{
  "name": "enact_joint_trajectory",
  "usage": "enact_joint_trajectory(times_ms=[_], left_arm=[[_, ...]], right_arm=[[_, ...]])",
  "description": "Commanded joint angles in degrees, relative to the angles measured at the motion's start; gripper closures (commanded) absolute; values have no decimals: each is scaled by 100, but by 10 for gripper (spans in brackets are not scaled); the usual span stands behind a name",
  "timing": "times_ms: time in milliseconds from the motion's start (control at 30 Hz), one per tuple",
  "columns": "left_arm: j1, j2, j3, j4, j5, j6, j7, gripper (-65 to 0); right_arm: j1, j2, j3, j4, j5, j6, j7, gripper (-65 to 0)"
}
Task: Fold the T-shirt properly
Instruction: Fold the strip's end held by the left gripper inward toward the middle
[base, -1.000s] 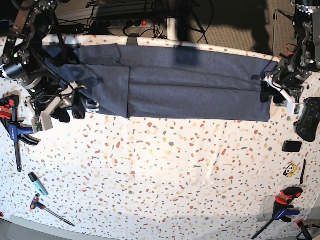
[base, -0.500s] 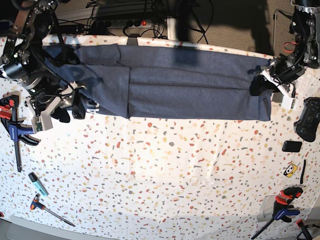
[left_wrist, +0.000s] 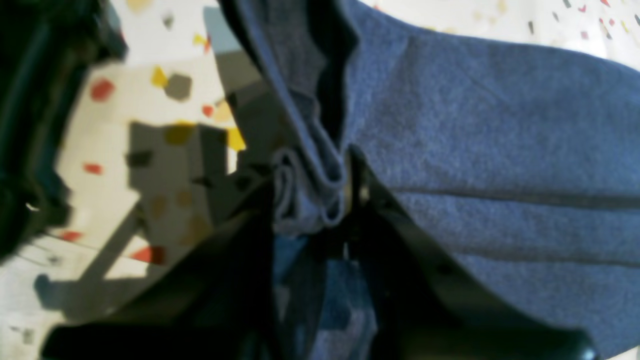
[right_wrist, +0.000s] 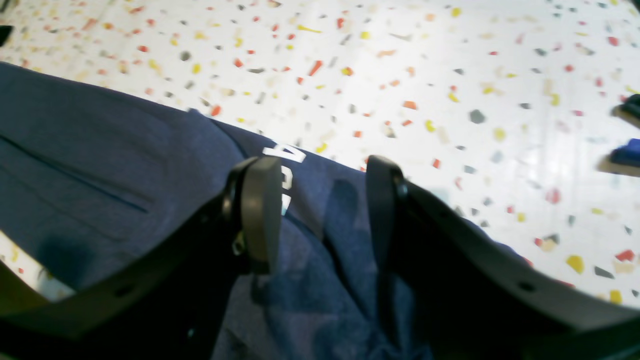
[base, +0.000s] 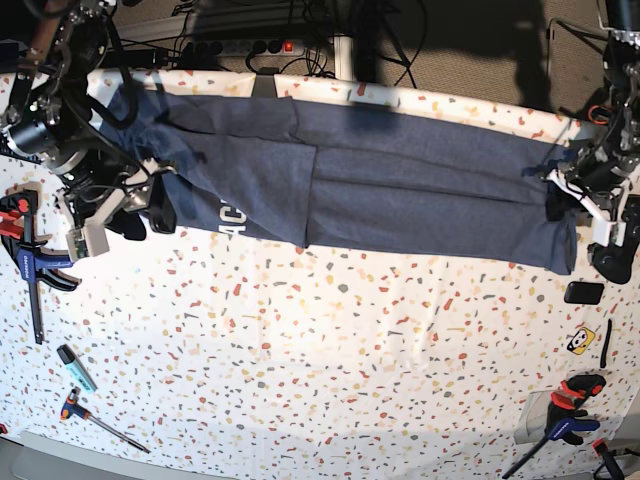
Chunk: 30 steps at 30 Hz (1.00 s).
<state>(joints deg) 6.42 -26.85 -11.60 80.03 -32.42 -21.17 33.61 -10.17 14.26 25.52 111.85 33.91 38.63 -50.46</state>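
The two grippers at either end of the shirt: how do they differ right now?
The left gripper is pinched shut on a bunched edge of the T-shirt; the right gripper stands open, fingers apart with cloth lying below them. White lettering shows by the right one; only plain blue fabric by the left. Both have black fingers and sit at the shirt's ends.

White capitals show at the T-shirt's (base: 400, 190) lower folded edge, reading roughly "AC" in the base view (partly hidden); the right wrist view shows lettering too, but it can't be read for certain there.
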Motion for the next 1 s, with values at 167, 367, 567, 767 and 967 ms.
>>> enact_joint_trajectory(times_ms=[167,367,567,767,967], left_arm=[[-42,-350,-48,662,291,479,546,0],[343,144,-44,2131,562,664,929,0],[730,1213,-15,3176,535,662,1327,0],[756,1764,708,3215,542,643,1303,0],[754,1762,1700,3213,1204,833,984,0]], right_arm=[[48,63,26,105,127,59,140,-277],[50,66,-166,105,96,59,133,-277],[50,63,-439,105,81,57,133,-277],[52,66,-503,105,83,57,136,-277],[52,66,-492,105,59,57,131,-277]])
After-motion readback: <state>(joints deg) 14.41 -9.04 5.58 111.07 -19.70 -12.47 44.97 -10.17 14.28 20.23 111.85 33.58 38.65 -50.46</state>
